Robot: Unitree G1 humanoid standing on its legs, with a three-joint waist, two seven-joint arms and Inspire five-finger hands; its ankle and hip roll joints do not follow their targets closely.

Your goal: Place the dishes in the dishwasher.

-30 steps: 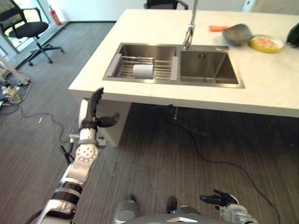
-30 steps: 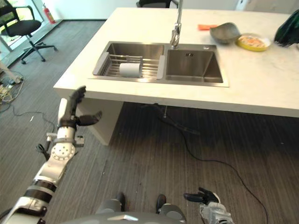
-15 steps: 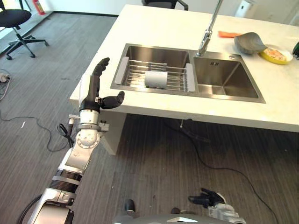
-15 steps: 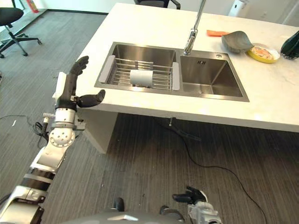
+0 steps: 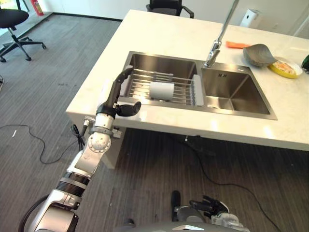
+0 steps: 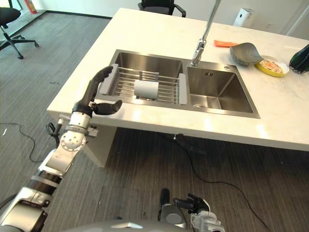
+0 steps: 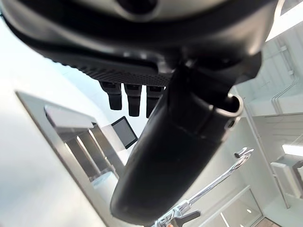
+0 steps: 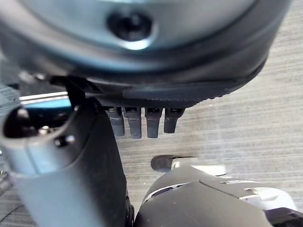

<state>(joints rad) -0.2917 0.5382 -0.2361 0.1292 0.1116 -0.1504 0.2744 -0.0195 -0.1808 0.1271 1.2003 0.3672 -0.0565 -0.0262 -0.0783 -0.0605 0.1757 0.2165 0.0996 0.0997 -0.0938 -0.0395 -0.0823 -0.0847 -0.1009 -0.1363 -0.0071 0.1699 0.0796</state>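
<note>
The left hand (image 5: 115,99), fingers apart and empty, is raised at the surface (image 5: 159,34) edge beside the rack (image 5: 161,79), likely to reach the cup (image 5: 161,90); the right hand (image 5: 215,209) hangs idle at lower right, fingers relaxed

Dark, matte left hand (image 5: 116,99) with a pale strip along its outer edge. Behind it, silver-grey arm (image 5: 84,162): round disc (image 5: 98,143) just back of the wrist, with small screws near its rim; black band (image 5: 71,182) further back. Seen close, blocky black fingers (image 7: 132,101) in a row beside a thick, glossy thumb (image 7: 180,156). Right hand (image 5: 215,207) equally dark, on a pale grey wrist.
</note>
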